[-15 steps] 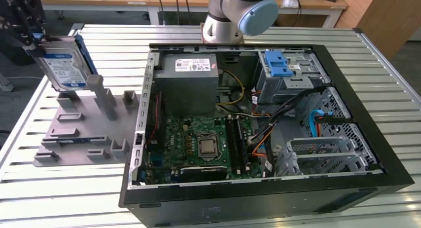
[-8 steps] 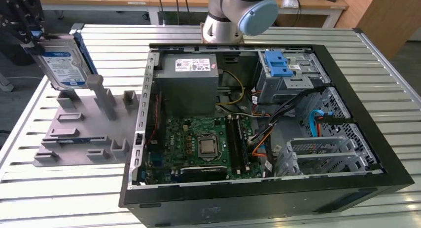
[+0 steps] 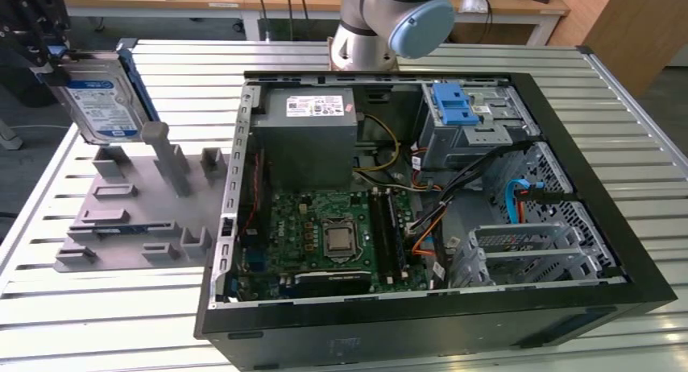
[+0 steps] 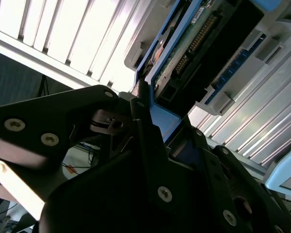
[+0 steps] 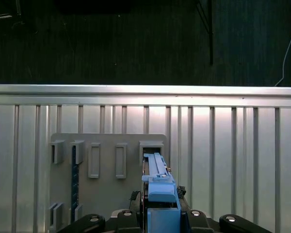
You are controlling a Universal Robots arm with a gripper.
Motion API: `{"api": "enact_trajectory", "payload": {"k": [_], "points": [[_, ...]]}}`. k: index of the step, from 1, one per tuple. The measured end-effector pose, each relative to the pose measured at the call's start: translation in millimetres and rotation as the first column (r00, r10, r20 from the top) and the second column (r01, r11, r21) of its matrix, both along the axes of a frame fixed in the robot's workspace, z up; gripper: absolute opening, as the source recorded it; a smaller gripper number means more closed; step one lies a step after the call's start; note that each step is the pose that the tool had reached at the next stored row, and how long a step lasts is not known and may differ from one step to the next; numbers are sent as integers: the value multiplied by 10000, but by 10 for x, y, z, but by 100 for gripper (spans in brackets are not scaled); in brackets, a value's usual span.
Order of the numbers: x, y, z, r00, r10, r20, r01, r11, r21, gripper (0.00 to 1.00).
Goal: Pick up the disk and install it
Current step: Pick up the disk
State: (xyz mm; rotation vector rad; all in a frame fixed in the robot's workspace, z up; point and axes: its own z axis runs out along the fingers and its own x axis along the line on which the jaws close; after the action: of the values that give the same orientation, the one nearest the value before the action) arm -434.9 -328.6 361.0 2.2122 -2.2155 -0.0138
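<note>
The disk (image 3: pixel 100 106), a silver drive with a white-and-blue label in a blue carrier, stands upright on edge at the exterior view's far left, just above the grey slotted fixture (image 3: pixel 140 215). My gripper (image 3: pixel 48 59) is shut on its top end. In the first wrist view the disk (image 5: pixel 157 187) shows edge-on between the black fingers (image 5: pixel 123 218), over the fixture's open slot (image 5: pixel 151 147). The second wrist view shows the disk's circuit-board side (image 4: pixel 194 43) and the blue carrier clamped in the gripper (image 4: pixel 153 128).
An open computer case (image 3: pixel 430 187) lies to the exterior view's right of the fixture, with a grey power supply (image 3: pixel 312 134), a motherboard (image 3: pixel 333 239), a drive cage with a blue latch (image 3: pixel 453 106) and a lower metal cage (image 3: pixel 527 251). The arm's base (image 3: pixel 387 22) stands behind it. The table (image 3: pixel 97 307) is slatted metal.
</note>
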Motion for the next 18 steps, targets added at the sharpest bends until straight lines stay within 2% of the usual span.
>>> {"api": "enact_trajectory", "payload": {"k": [9,18], "points": [[0,0,83,10000,0,0,0,10000,0,36],[0,0,243,10000,1,-1,-1,10000,0,36]]}}
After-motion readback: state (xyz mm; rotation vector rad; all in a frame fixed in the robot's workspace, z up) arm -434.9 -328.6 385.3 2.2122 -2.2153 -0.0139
